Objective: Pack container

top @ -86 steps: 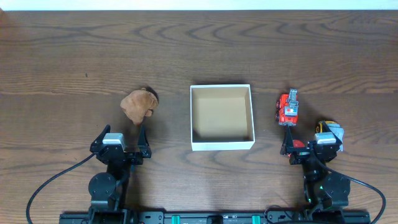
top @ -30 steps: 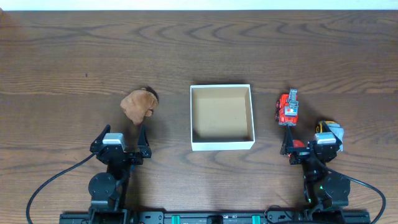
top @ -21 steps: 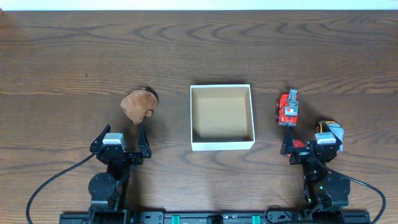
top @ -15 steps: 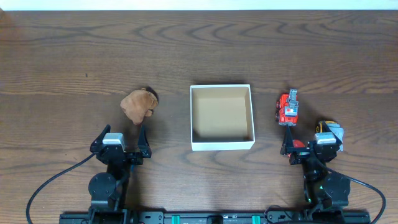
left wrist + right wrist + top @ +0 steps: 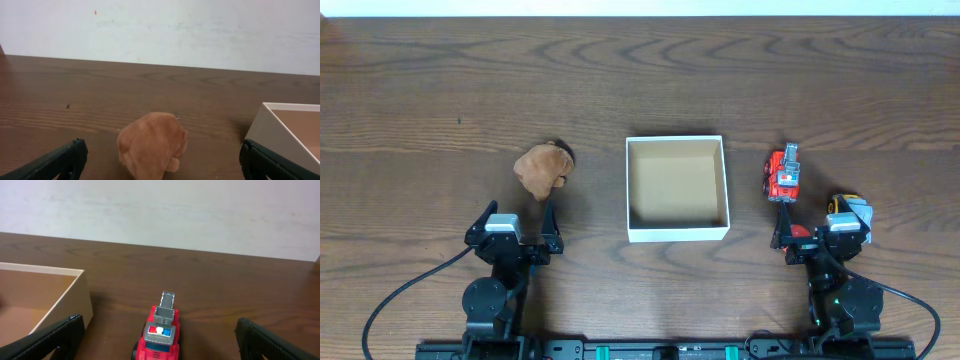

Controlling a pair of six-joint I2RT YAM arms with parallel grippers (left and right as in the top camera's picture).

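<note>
Brown woodgrain desk [image 5: 440,90] under me, and both my left jaws and right jaws are spread wide with nothing held in either, held well above the desk at the near edge. The container [image 5: 678,233] is in the middle of the desk, roughly between my two arms and a bit further out, open side up, white walls, tan floor showing. On the left wrist view its corner [image 5: 280,135] pokes in from the right. On the right wrist view its wall [image 5: 75,300] is off to the left. A brown plush toy [image 5: 542,168] lies just ahead of my left jaws, clear of the container, dead centre in that wrist view [image 5: 152,145]. A red toy fire truck [image 5: 782,175] stands ahead of my right jaws [image 5: 160,335], beside the container but not touching. Something yellow and grey [image 5: 850,208] peeks out by my right jaws, can't tell what.
</note>
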